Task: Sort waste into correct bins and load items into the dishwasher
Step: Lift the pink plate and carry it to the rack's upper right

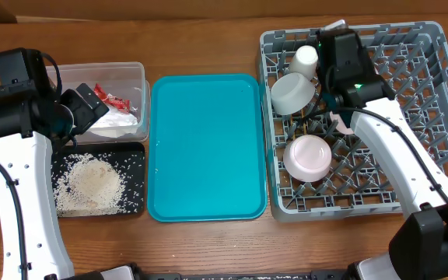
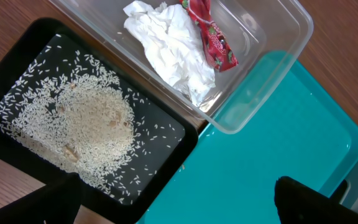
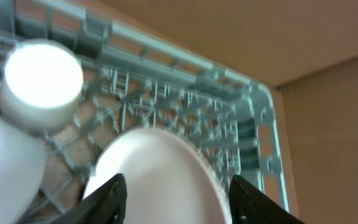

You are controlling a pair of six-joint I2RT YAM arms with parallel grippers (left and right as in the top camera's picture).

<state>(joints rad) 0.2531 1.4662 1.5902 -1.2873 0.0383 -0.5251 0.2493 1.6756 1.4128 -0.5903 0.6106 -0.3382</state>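
The grey dish rack (image 1: pixel 411 47) at the right holds a small white cup (image 1: pixel 306 59), a pale pink bowl (image 1: pixel 292 93) and a white bowl (image 1: pixel 308 158). My right gripper (image 3: pixel 179 196) hangs inside the rack, open, with a finger on each side of the pale pink plate (image 3: pixel 160 174), which stands on edge. The clear tub (image 1: pixel 134 74) at the back left holds the crumpled napkin (image 2: pixel 173 50) and the red wrapper (image 2: pixel 213 37). Rice (image 2: pixel 86 124) lies in the black tray (image 1: pixel 134 152). My left gripper (image 2: pixel 179 199) hovers open over the front of the clear tub, holding nothing.
The large teal tray (image 1: pixel 208 148) lies between the bins and the rack. The right arm (image 1: pixel 395 155) stretches across the rack's near right part. The left arm (image 1: pixel 22 179) stands along the table's left edge, beside the black tray.
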